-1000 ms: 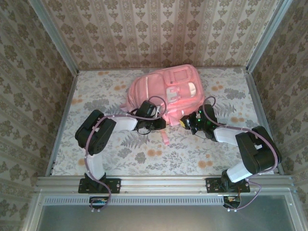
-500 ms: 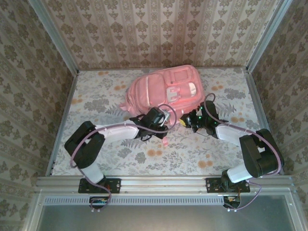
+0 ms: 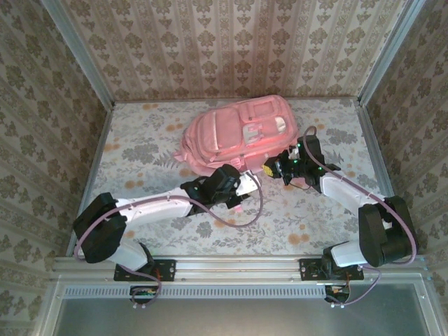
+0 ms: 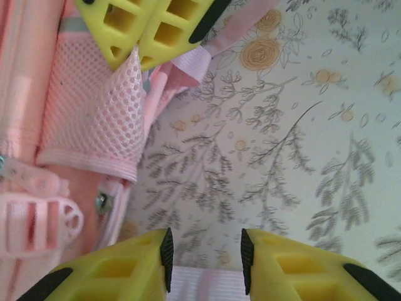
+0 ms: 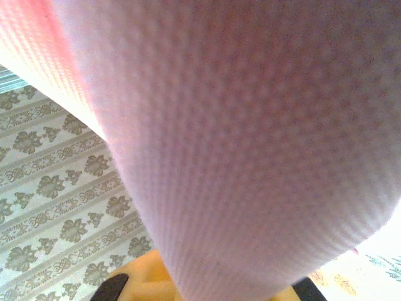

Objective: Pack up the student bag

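Pink student bag [image 3: 234, 133], mesh [image 4: 94, 113] pinched
Right gripper [image 4: 139, 53] clamps mesh, likely steadying it; left gripper [image 4: 203, 251] stands parted, 1 strap [image 4: 203, 285] between its jaws.

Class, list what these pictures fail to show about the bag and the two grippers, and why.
Bag inside: top view, its own fabric covers it.
Right gripper tips: right wrist view, pink mesh close to the lens blurs and covers them.
Strap between left gripper pads: left wrist view, bottom edge cuts it off.
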Motion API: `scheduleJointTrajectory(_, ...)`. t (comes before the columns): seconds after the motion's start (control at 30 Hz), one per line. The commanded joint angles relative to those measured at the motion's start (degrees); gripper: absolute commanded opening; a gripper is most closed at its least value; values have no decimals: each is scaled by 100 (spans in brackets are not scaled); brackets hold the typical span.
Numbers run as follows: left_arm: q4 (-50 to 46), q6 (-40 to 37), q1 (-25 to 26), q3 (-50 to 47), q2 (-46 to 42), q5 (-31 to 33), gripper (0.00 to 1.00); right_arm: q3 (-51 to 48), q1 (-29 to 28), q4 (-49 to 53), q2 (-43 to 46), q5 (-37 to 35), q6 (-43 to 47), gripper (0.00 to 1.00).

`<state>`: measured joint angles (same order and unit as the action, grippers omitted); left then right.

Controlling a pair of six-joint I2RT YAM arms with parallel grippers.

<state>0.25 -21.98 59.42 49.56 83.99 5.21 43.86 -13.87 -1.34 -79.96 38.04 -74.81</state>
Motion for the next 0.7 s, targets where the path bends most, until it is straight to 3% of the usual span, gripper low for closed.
scheduleJointTrajectory(0.0,651,-1499,-156,-466,-371,-155,33,246,-21,-28,262,711,205,0)
scheduleJointTrajectory(0.23,1239,-2291,-683,-1056,-758,-870,29,106,-27,-262,269,873,273,0)
scheduleJointTrajectory(0.43,1065,-2504,-971,-899,-728,-1809,28,-41,-28,-474,280,964,225,0)
scheduleJointTrajectory(0.67,1152,-2428,-1101,-465,-217,-1746,28,-157,-38,-612,342,1022,158,0)
